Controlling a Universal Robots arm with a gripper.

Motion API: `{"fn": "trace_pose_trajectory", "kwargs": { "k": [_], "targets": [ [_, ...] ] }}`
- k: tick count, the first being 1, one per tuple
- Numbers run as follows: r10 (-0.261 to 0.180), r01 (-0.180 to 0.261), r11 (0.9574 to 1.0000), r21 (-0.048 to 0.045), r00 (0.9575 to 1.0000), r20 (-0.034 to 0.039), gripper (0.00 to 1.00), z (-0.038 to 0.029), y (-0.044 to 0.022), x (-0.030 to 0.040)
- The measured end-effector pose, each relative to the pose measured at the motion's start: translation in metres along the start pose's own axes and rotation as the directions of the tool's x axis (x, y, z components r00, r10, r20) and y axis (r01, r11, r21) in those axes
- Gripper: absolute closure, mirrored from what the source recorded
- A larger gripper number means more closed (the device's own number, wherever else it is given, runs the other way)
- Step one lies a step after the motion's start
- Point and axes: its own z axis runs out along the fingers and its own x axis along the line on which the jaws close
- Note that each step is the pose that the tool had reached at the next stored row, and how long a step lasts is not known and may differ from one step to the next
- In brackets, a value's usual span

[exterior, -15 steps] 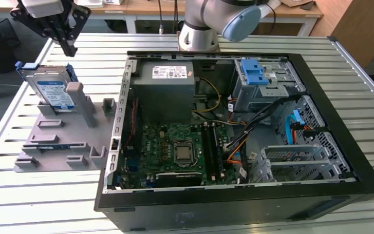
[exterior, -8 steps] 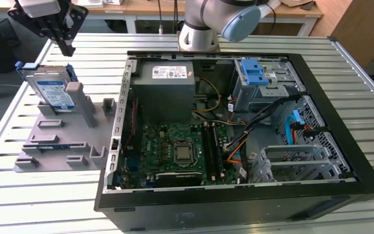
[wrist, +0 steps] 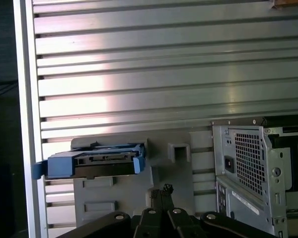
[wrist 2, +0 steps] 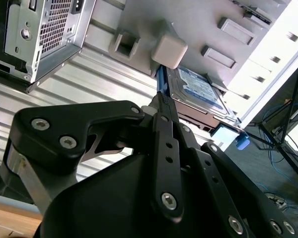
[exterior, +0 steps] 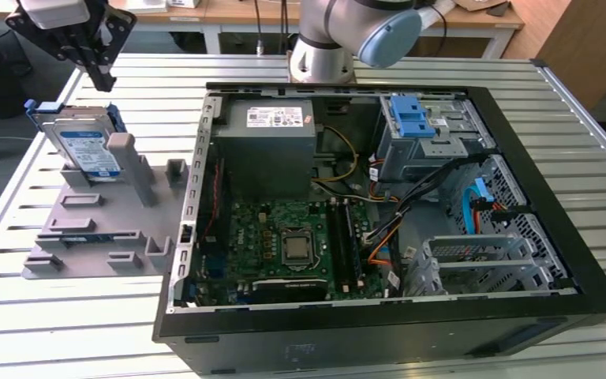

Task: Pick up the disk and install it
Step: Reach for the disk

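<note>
Silver and blue, the disk [exterior: 84, 150] stands on edge in a grey holder [exterior: 92, 237] at the exterior view's left. The pincer [exterior: 103, 79] hangs above it, pressed together and holding nothing. The disk is not picked up yet, nor put in the open computer box [exterior: 387, 339].

You've got a disk [exterior: 84, 144] of silver metal with glossy label [exterior: 94, 159], smooth blue plastic bracket [wrist: 59, 164]; matt grey plastic stand [exterior: 92, 225]; ribbed, shiny metal table [exterior: 72, 316]; matt black gripper [exterior: 103, 81]; computer case [exterior: 387, 343] matt black.
</note>
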Motion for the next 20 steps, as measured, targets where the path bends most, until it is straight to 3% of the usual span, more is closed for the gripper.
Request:
{"fn": "trace_pose_trajectory", "kwargs": {
  "k": [20],
  "targets": [
    [0.000, 0.000, 1.0000, 0.0003, 1.0000, -0.0016, 0.89, 0.0023, -0.0020, 0.0230]
  ]
}}
